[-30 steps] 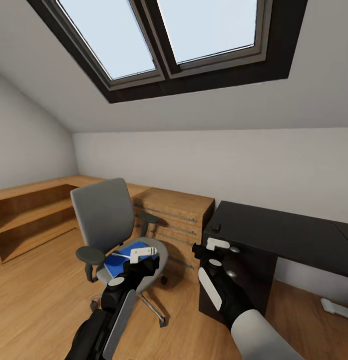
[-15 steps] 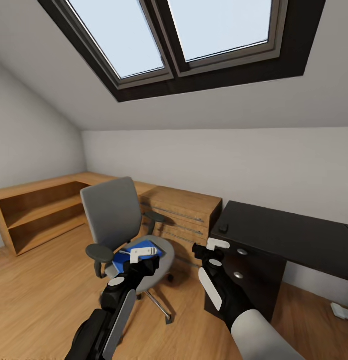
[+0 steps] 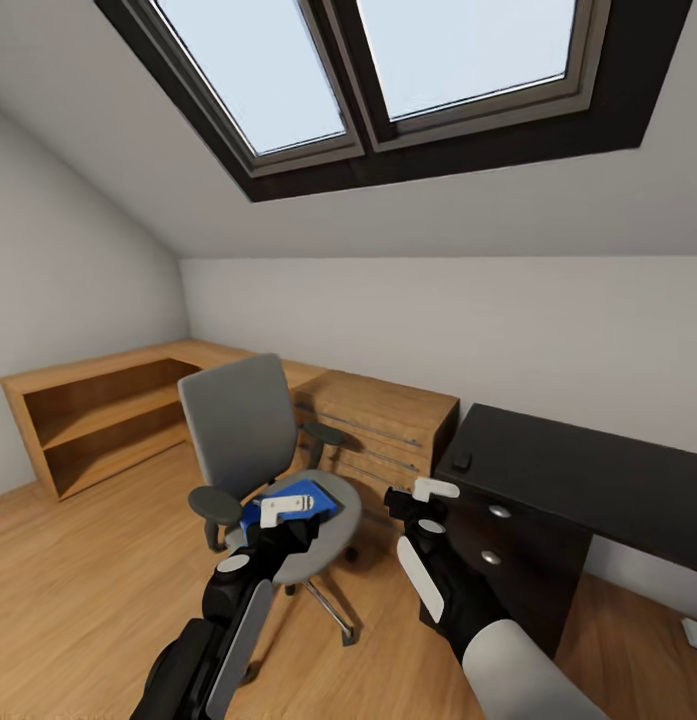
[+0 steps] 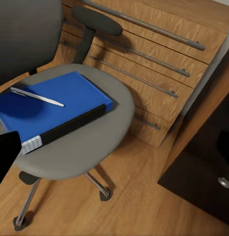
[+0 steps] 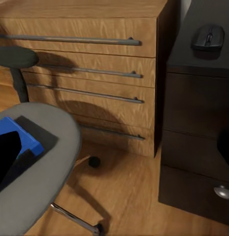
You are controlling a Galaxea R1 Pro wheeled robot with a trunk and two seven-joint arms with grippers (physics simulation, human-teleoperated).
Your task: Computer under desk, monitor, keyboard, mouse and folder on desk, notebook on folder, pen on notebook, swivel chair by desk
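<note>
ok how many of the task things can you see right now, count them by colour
Blue: 1, the folder
Whitish: 1, the pen
Grey: 1, the swivel chair
Black: 2, the mouse and the desk
Total: 5

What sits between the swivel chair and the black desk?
The light wooden drawer chest stands against the wall between the swivel chair and the desk; nearer the robot that gap is bare floor. Head and right wrist views show it.
</note>
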